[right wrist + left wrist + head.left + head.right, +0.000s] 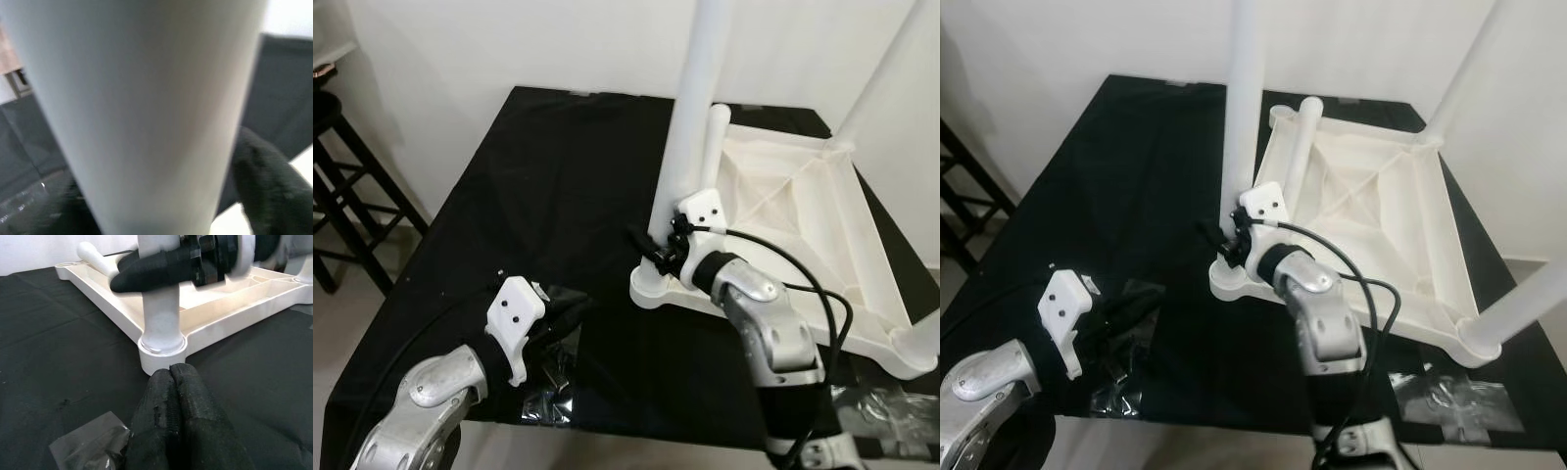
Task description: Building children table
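A white plastic children's table top (803, 211) lies upside down on black cloth; three white round legs (690, 127) stand upright in corner sockets, a fourth leg (713, 147) lies loose inside it.

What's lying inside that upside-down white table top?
Inside the upturned white plastic table top lies a loose white round leg, resting against its ribbed underside. The right claw grips an upright white leg at the near corner, and hides the part of it under its fingers.
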You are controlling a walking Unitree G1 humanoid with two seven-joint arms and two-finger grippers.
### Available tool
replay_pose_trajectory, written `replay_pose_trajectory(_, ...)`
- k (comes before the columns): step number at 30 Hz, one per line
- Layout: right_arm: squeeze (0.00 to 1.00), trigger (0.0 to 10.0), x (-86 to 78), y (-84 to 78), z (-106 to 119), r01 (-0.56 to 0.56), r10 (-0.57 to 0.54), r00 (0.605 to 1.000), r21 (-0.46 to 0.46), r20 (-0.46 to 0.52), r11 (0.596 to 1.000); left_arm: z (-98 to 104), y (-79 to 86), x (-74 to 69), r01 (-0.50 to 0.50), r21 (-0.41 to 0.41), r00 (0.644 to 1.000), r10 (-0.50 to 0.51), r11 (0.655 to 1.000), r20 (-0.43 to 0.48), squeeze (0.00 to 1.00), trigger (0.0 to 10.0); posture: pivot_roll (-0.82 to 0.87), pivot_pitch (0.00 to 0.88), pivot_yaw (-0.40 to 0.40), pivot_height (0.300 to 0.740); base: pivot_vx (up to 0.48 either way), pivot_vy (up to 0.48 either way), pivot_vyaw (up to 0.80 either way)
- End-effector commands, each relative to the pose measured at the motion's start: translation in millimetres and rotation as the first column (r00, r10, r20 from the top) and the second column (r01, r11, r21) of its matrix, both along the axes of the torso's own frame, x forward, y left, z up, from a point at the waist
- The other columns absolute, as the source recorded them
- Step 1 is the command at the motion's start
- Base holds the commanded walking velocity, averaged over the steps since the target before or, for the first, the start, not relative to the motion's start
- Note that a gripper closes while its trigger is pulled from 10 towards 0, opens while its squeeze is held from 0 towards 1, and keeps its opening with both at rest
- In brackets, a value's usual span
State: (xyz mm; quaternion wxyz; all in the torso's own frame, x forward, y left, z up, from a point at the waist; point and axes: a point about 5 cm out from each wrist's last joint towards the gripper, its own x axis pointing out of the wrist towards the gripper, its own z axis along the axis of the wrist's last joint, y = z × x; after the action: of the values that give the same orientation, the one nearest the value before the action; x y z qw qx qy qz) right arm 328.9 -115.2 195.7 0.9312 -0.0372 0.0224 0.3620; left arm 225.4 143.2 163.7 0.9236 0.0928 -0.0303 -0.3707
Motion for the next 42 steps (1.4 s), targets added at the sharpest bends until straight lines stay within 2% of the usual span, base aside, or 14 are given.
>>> replay_pose_trajectory(1,1.0,10.0,-2.0,4.7,12.4,-0.115,0.114,0.993,0.019,0.031,0.993,-2.1,-2.1,-1.5,0.02,0.005,1.0,-0.02,1.0,-0.008,0.0,10.0,0.07,0.103,-0.069,0.74,0.0,0.0,0.0)
replay_pose_trajectory(4,1.0,10.0,-3.4,1.2,19.6,-0.185,0.186,0.98,-0.021,0.069,0.982,-2.3,-3.4,-2.5,0.037,0.006,0.999,-0.037,0.999,-0.011,0.0,10.0,0.07,0.102,-0.068,0.74,0.0,0.0,0.0)
replay_pose_trajectory(5,0.95,10.0,-5.3,-2.2,23.5,-0.251,0.255,0.964,-0.055,0.079,0.966,-2.2,-4.3,-3.6,0.05,0.005,0.999,-0.05,0.999,-0.011,0.0,10.0,0.08,0.102,-0.07,0.74,0.0,0.0,0.0)
replay_pose_trajectory(6,0.58,10.0,-6.2,-5.1,25.8,-0.304,0.311,0.946,-0.089,0.088,0.949,-2.1,-5.0,-4.3,0.058,0.004,0.998,-0.058,0.998,-0.011,0.0,10.0,0.08,0.102,-0.071,0.74,0.0,0.0,0.0)
replay_pose_trajectory(7,0.0,10.0,-5.2,-7.2,26.2,-0.33,0.339,0.937,-0.1,0.083,0.939,-1.9,-5.1,-4.7,0.061,0.003,0.998,-0.061,0.998,-0.01,0.0,10.0,0.08,0.102,-0.071,0.74,0.0,0.0,0.0)
replay_pose_trajectory(16,0.0,10.0,1.2,-8.4,22.8,-0.353,0.357,0.931,-0.07,0.07,0.933,-1.1,-3.5,-5.0,0.053,0.006,0.999,-0.053,0.999,0.005,0.0,10.0,0.09,0.106,-0.071,0.74,0.0,0.0,0.0)
replay_pose_trajectory(22,0.0,10.0,-4.0,-13.4,9.4,-0.302,0.302,0.952,-0.006,0.049,0.953,-1.3,-1.9,-5.2,0.056,-0.001,0.998,-0.056,0.998,0.002,0.0,10.0,0.09,0.105,-0.069,0.74,0.0,0.0,0.0)
replay_pose_trajectory(27,0.0,10.0,-8.7,-14.6,5.3,-0.302,0.301,0.953,0.025,0.044,0.953,-2.1,-2.0,-5.2,0.063,-0.004,0.998,-0.063,0.998,-0.005,0.0,10.0,0.08,0.101,-0.071,0.74,0.0,0.0,0.0)
replay_pose_trajectory(28,0.0,10.0,-15.8,-17.2,1.6,-0.326,0.325,0.945,0.058,0.024,0.944,-2.5,-2.5,-5.1,0.066,-0.005,0.998,-0.066,0.998,-0.005,0.0,10.0,0.08,0.099,-0.074,0.74,0.0,0.0,-0.8)
replay_pose_trajectory(33,0.0,10.0,-21.4,-19.2,-0.3,-0.347,0.347,0.938,0.078,0.015,0.935,-2.8,-2.9,-5.2,0.068,-0.005,0.998,-0.068,0.998,-0.005,0.0,10.0,0.08,0.097,-0.076,0.74,0.0,0.0,-0.8)
replay_pose_trajectory(36,0.0,10.0,-35.7,-25.2,-6.0,-0.402,0.404,0.915,0.091,-0.007,0.911,-3.5,-3.8,-6.0,0.095,-0.013,0.995,-0.096,0.995,-0.017,0.0,10.0,0.07,0.091,-0.078,0.74,0.0,0.0,-0.8)
replay_pose_trajectory(37,0.0,10.0,-35.7,-25.2,-6.0,-0.402,0.404,0.915,0.091,-0.007,0.911,-3.5,-3.8,-6.0,0.095,-0.013,0.995,-0.096,0.995,-0.017,0.0,10.0,0.07,0.091,-0.078,0.74,0.0,0.0,-0.8)
replay_pose_trajectory(40,0.0,10.0,-52.7,-27.6,-14.3,-0.457,0.463,0.885,0.103,-0.042,0.883,-4.7,-3.8,-7.1,0.115,-0.015,0.993,-0.115,0.993,-0.027,0.0,10.0,0.07,0.087,-0.075,0.74,0.0,0.0,-0.8)
replay_pose_trajectory(42,0.0,10.0,-55.7,-27.4,-16.2,-0.463,0.47,0.881,0.108,-0.05,0.88,-4.9,-3.8,-7.4,0.117,-0.015,0.993,-0.117,0.993,-0.028,0.0,10.0,0.07,0.087,-0.075,0.74,0.0,0.0,-0.8)
